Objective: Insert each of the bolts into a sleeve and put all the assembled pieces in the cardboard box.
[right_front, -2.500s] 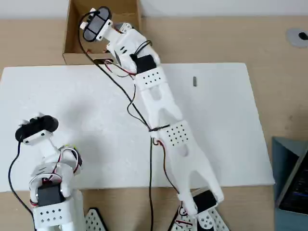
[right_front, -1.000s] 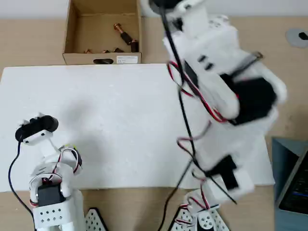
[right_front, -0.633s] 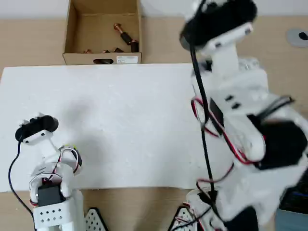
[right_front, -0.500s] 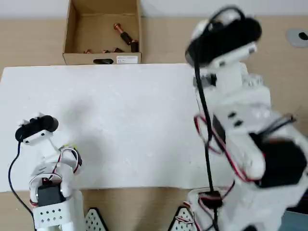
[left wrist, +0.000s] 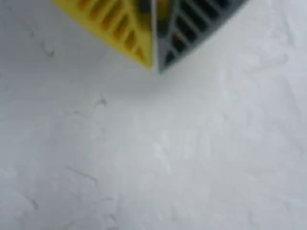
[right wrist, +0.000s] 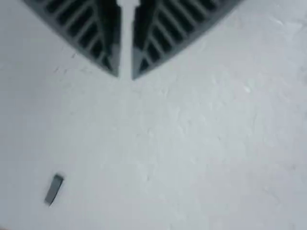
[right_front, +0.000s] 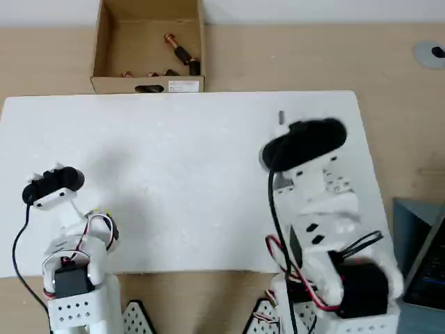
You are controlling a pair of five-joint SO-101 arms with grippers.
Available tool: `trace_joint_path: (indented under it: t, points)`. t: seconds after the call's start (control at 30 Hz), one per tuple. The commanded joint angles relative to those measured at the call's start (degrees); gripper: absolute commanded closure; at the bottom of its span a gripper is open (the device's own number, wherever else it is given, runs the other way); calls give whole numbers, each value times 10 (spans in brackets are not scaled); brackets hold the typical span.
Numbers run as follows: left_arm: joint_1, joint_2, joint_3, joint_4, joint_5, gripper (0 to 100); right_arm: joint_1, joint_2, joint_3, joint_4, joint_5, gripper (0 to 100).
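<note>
Up in the far left corner of the wooden table you have the cardboard box. Inside it one assembled piece, a copper-coloured bolt in a dark sleeve, lies slantwise near the middle, and more assembled pieces lie along the near wall. On the near left part of the white foam sheet in front of the box is your left gripper, its yellow and grey fingers pressed tip to tip with nothing between them. Your right gripper hangs over the right part of the sheet with the arm folded back over its base. Its two dark fingers are drawn together to a thin slit and hold nothing. Just beyond it a small grey piece lies flat on the sheet, apart from the fingertips and well away from the box.
</note>
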Motion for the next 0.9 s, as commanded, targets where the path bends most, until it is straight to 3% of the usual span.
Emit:
trace_joint_path:
  t: [0.0,0.5,0.87]
  points:
    - [-2,-4,-2,-11,2,995,7,-70,87,-31,-5,989]
    - [-2,-4,-2,-11,2,995,7,-328,375,-60,-2,989]
    - [-2,-4,-2,-11,2,995,7,-327,437,-61,-4,989]
